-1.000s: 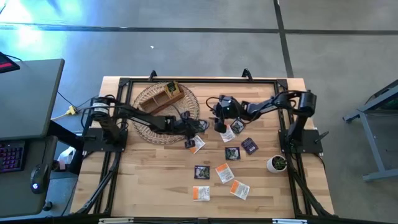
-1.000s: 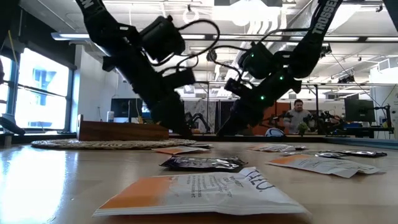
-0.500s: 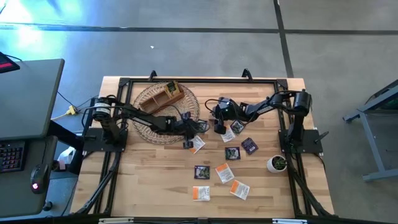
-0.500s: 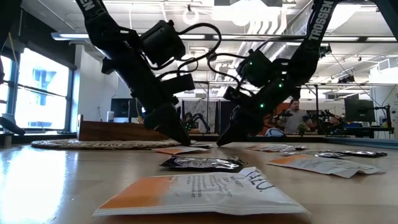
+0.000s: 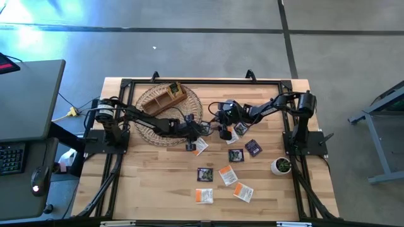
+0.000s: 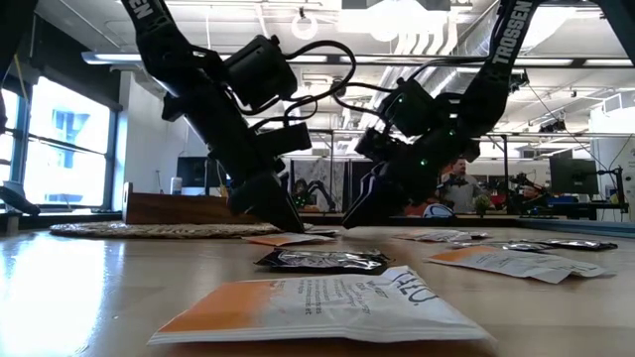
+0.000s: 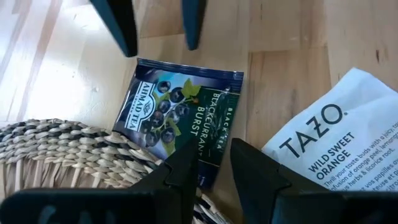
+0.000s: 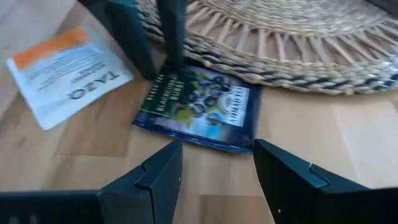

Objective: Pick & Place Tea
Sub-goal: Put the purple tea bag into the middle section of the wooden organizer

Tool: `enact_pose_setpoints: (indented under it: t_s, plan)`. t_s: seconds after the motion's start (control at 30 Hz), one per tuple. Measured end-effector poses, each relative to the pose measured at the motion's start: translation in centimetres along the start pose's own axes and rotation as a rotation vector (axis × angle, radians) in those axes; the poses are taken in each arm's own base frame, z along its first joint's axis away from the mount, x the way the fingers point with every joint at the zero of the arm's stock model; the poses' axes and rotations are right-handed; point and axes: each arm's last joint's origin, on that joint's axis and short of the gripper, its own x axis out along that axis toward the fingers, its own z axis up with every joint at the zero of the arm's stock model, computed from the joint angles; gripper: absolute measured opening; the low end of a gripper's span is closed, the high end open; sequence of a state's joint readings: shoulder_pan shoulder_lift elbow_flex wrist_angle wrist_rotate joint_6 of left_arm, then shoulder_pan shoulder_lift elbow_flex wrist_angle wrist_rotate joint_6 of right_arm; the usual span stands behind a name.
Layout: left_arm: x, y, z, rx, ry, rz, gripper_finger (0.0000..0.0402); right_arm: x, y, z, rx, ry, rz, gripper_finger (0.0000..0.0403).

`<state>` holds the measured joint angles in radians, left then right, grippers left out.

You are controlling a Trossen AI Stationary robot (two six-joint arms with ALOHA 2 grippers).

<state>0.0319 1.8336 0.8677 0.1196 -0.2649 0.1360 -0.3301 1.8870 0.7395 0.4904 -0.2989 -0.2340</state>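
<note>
the dark blackcurrant tea sachet (image 7: 179,118) lies flat on the table against the woven mat's (image 8: 298,46) edge, directly between both grippers — left gripper (image 7: 211,163) narrowly parted at one edge, right gripper (image 8: 217,163) half open opposite — neither holding it.

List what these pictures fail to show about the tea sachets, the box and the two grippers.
- Wooden box, high view: its compartments' contents are too small to tell.
- Blackcurrant sachet, left wrist view: one corner lies hidden under the wicker mat.
- Same sachet, high view: the left gripper and right gripper partly cover it.
- Tazo sachet, left wrist view: cut off by the picture's edge.
- Far sachets, low view: print too small to read.
</note>
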Motion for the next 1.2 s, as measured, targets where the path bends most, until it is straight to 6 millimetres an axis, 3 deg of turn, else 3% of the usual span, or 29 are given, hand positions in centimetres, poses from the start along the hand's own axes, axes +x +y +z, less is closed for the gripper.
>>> enact_pose_setpoints:
  t_s: [0.27,0.53,0.9,1.2]
  plan:
    - [0.0,0.1,-0.1,0.046,0.014,0.053,0.0090,0.4,1.4,0.3,-0.059,-0.002,0.038,0.0194]
    - [1.0,-0.2,-0.6,0.042,0.020,0.026,0.0007,0.5,1.8,0.4,-0.097,-0.005,0.044,0.0194]
    - [-0.1,0.2,0.6,-0.051,-0.034,0.011,0.0001,0.1,1.9,0.9,-0.108,-0.020,0.040,0.0194]
    - [-1.3,0.7,3.0,-0.156,-0.032,-0.033,0.0000,-1.5,3.1,2.9,-0.268,-0.034,-0.022,0.0194]
